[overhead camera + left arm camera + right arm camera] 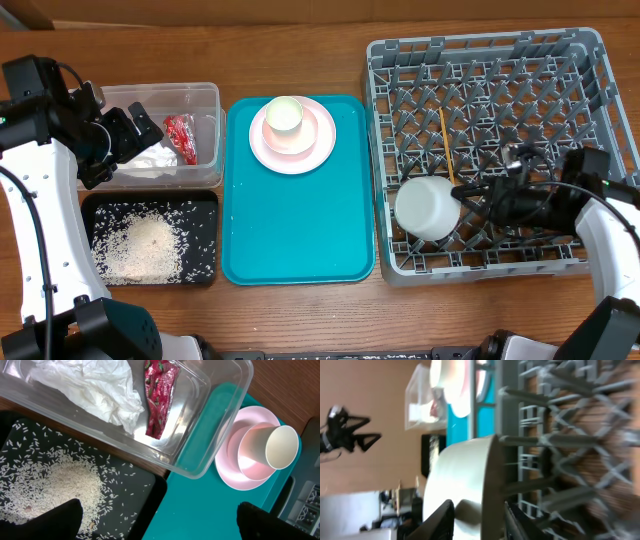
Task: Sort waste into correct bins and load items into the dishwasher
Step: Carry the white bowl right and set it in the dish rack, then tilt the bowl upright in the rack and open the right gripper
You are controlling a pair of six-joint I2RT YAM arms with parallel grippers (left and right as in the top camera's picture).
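Grey-white bowl (428,208) rests in the dish rack (590,60), our right gripper (477,510) slack astride its rim, left gripper (160,510) gaping; a snag could tip it.

White, smooth-shelled links on the left arm (30,210) and the right arm (612,235) — joined by matt black, blocky joint housings. Thin black cables (42,255) looping along each white shell. Rounded black bases (115,328) at the near edge. All black and angular at the left gripper (141,128), with blunt dark fingertips (62,520). Black again at the right gripper (472,198) — flat, slightly glossy fingers (439,521).
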